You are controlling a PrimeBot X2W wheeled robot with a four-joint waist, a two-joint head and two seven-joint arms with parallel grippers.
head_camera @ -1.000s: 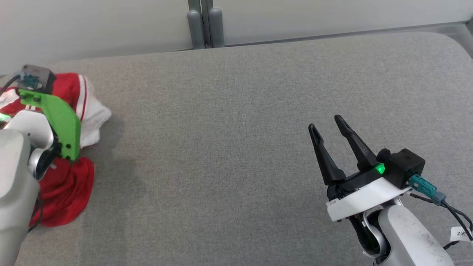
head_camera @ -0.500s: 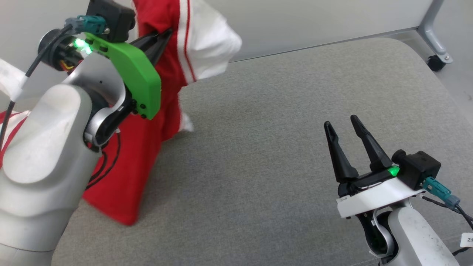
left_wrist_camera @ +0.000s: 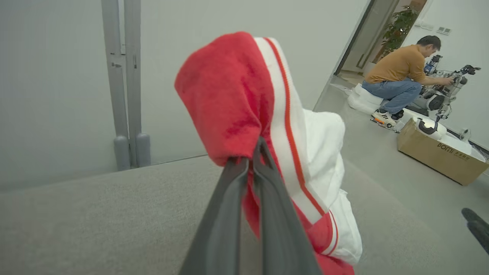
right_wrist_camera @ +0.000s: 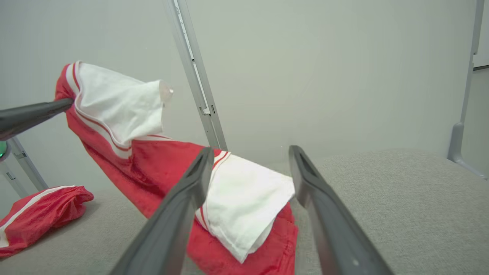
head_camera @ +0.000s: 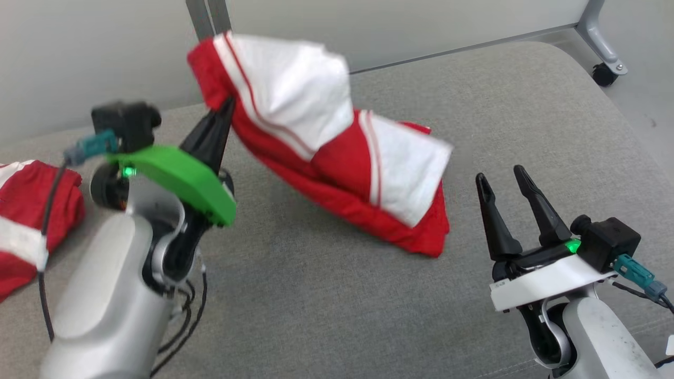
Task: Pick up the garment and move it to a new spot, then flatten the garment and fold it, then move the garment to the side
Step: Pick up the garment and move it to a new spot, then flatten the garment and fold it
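L gripper (head_camera: 226, 105), fingers pinched shut on a red corner of the garment (head_camera: 316, 158), holds that corner high. The cloth slopes down and away from its tips toward the R side, low end heaped on the grey pad (head_camera: 326, 300). Long axis runs from the L tips to that heap, which lies just ahead-left of the R gripper (head_camera: 500, 176). R fingers stand wide w/ nothing between them, near the heap but apart from it. Judged: R arm is nearer the low hem for spreading. A 2nd red piece (head_camera: 31, 210) lies left of the L fingers, well apart
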